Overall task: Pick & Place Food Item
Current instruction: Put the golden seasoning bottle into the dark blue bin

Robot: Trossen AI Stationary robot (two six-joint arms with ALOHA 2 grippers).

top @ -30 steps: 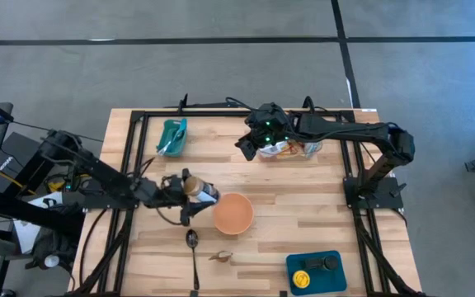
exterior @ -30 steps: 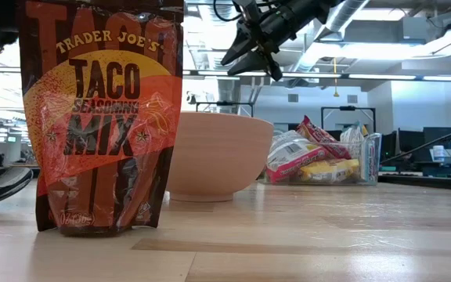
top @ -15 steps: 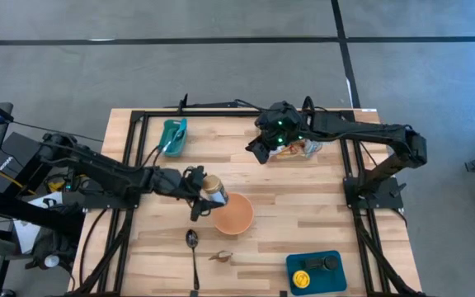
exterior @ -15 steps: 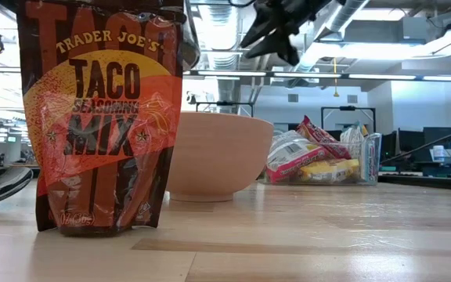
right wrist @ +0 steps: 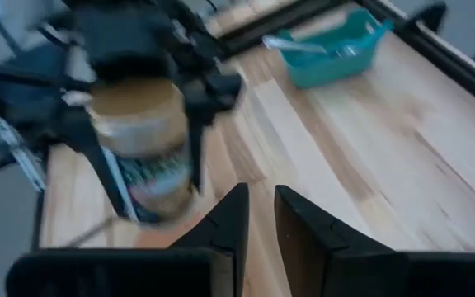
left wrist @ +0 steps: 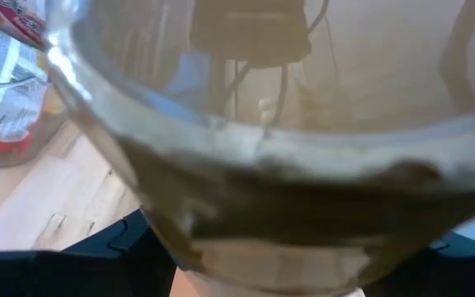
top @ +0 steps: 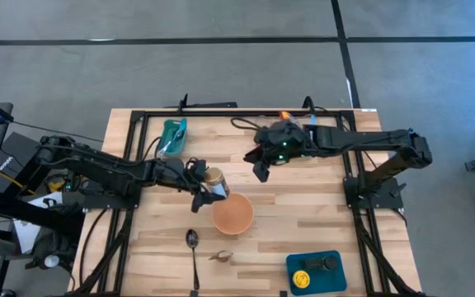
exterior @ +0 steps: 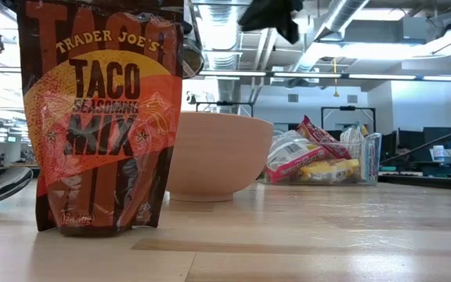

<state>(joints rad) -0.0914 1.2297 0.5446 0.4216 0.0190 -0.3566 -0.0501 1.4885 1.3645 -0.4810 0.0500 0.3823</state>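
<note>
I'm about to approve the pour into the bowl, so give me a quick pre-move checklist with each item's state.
1. Jar held in left pincer: ok.
2. Jar at the bowl's rim, seen from above: ok.
3. Jar tilted enough to empty: cannot tell.
4. Right pincer empty, fingers nearly together: ok.
5. Right pincer away from the bowl, nearer the table's far side: ok.
6. Spoon lies beside the bowl, apart from it: ok.

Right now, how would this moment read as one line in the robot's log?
left gripper: holding jar at bowl rim | right gripper: empty, nearly closed, above table
</note>
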